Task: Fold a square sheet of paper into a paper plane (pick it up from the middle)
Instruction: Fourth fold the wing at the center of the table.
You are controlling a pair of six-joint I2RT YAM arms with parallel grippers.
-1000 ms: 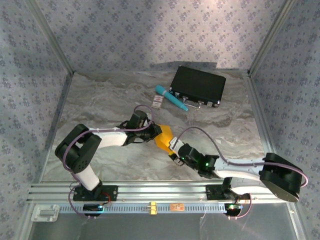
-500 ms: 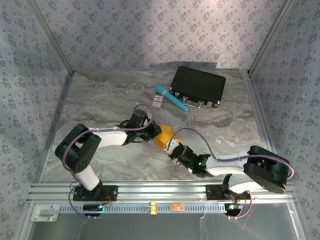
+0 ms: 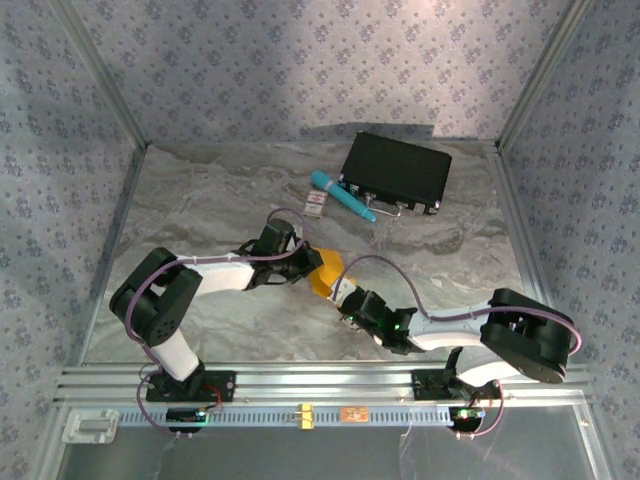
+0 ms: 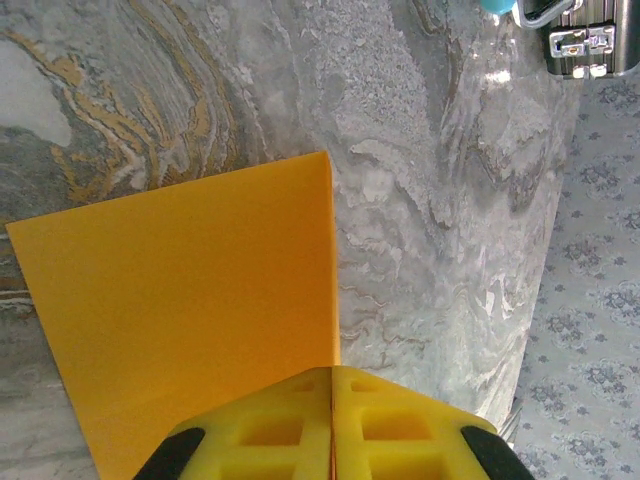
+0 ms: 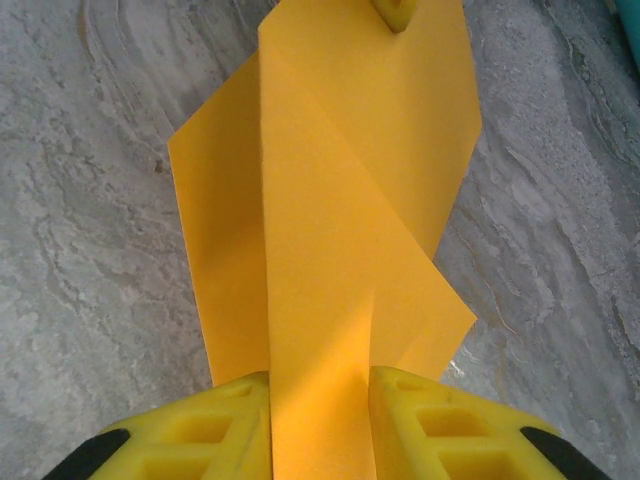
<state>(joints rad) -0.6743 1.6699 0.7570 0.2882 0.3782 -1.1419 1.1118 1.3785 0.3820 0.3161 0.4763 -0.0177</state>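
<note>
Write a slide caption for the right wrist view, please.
Right gripper straddles a folded orange paper sheet over the marble table.

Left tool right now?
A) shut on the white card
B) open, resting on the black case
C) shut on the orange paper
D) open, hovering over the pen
C: in the left wrist view the left tool has its jaws pressed together, and the orange paper runs straight into the seam between them.
</note>
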